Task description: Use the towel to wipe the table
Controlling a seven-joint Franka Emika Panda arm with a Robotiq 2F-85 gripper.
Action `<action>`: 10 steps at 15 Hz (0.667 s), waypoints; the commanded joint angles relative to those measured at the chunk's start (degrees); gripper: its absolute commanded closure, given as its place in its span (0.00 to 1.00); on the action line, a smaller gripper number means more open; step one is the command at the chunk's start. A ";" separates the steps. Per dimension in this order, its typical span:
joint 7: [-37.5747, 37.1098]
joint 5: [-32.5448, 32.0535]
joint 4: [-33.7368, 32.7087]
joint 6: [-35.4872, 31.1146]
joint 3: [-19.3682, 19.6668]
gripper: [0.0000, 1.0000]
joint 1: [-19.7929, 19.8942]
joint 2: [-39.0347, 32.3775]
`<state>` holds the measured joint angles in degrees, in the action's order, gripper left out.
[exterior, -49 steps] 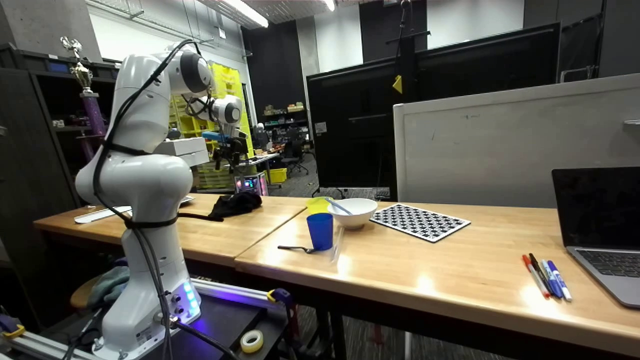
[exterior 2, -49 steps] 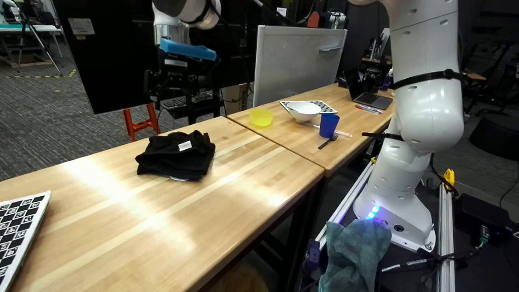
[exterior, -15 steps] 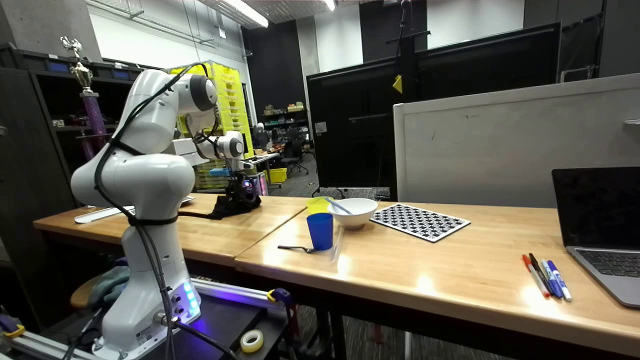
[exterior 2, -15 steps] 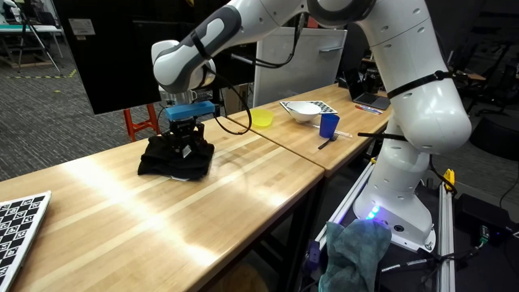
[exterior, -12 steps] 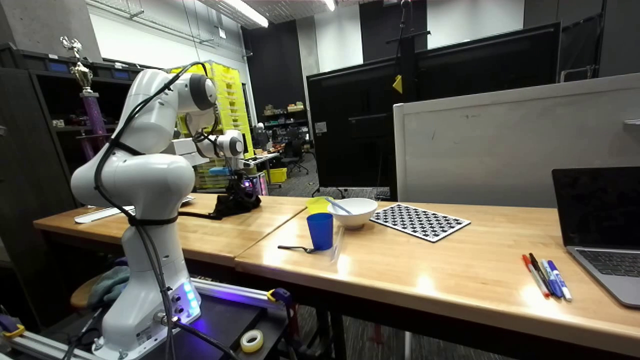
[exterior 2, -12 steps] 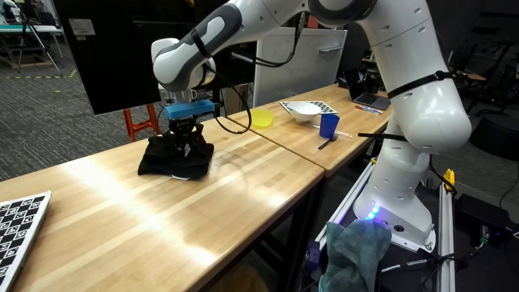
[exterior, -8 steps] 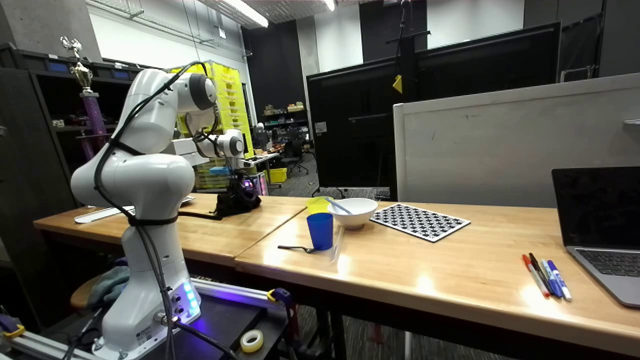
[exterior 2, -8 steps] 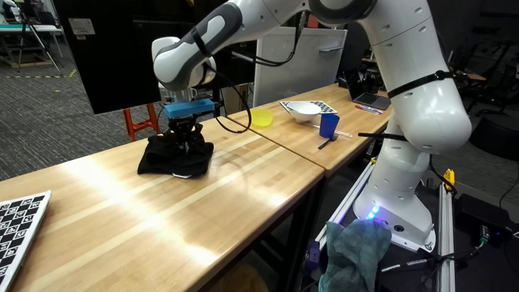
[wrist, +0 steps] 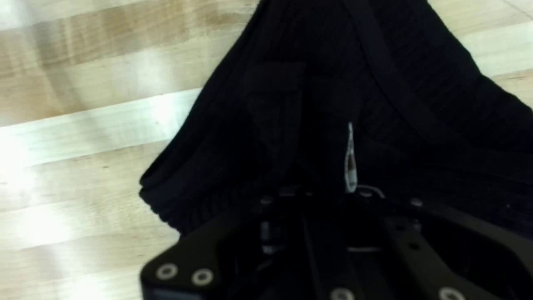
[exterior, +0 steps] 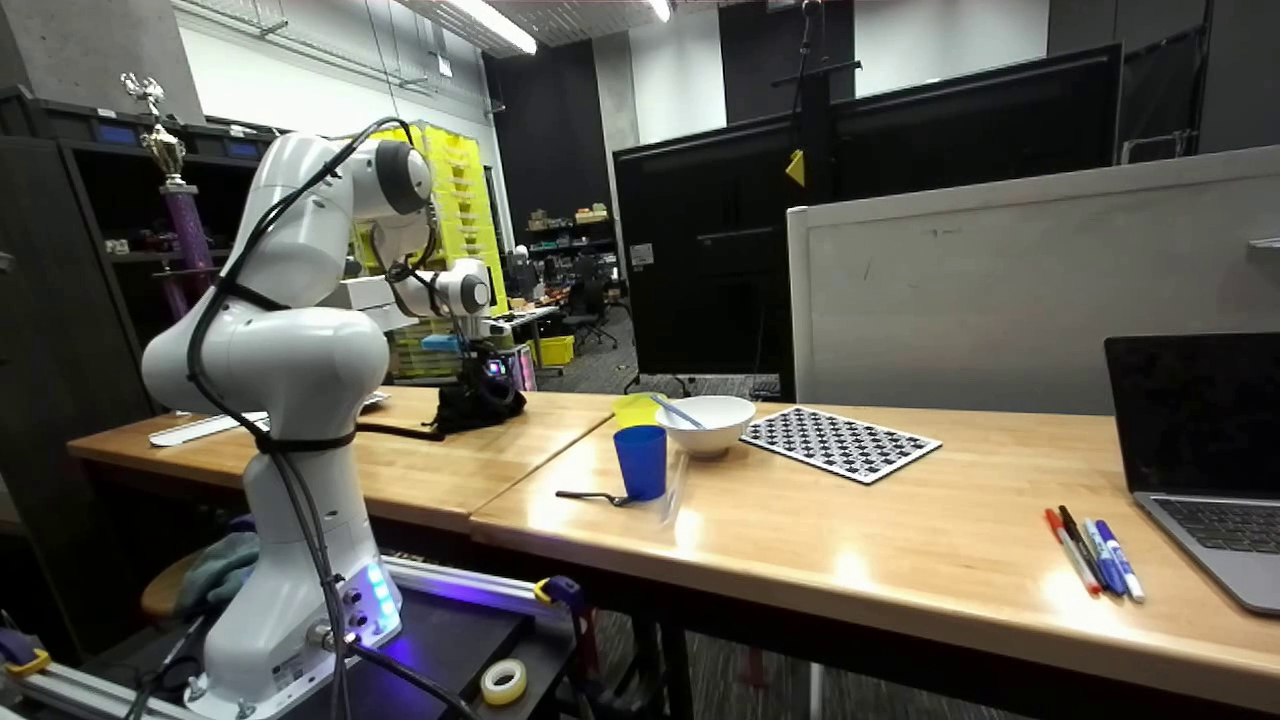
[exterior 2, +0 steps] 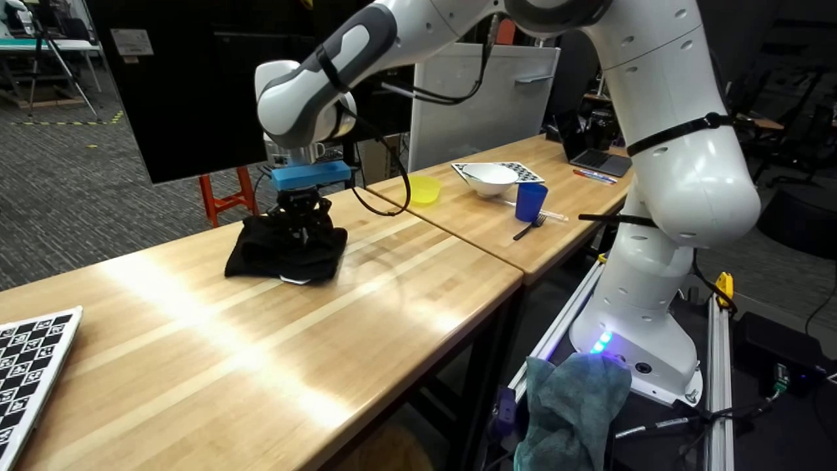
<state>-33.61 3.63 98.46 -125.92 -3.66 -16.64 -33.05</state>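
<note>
In an exterior view, the arm (exterior 2: 418, 39) crosses the top and bends down at left, its claw (exterior 2: 301, 237) pinching black cloth (exterior 2: 258, 260). The white tag (wrist: 351, 173) looks blurry.

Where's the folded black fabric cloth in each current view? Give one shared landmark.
In an exterior view the folded black fabric cloth lies left of centre, right of the white robot arm's base.
In an exterior view the cloth lies left of centre, left of that base.
Wrist view: the cloth fills much of the middle and right.
Shared landmark: the pale wooden tabletop beneath the cloth.
</note>
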 commanded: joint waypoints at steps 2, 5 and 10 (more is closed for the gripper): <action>-0.84 0.21 7.64 -4.36 1.27 0.97 0.88 3.68; -0.77 0.28 10.57 -6.21 1.50 0.97 1.77 5.32; -0.48 -0.13 14.77 -8.10 2.20 0.97 3.10 7.92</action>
<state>-34.17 3.69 108.15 -132.19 -2.40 -14.08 -27.59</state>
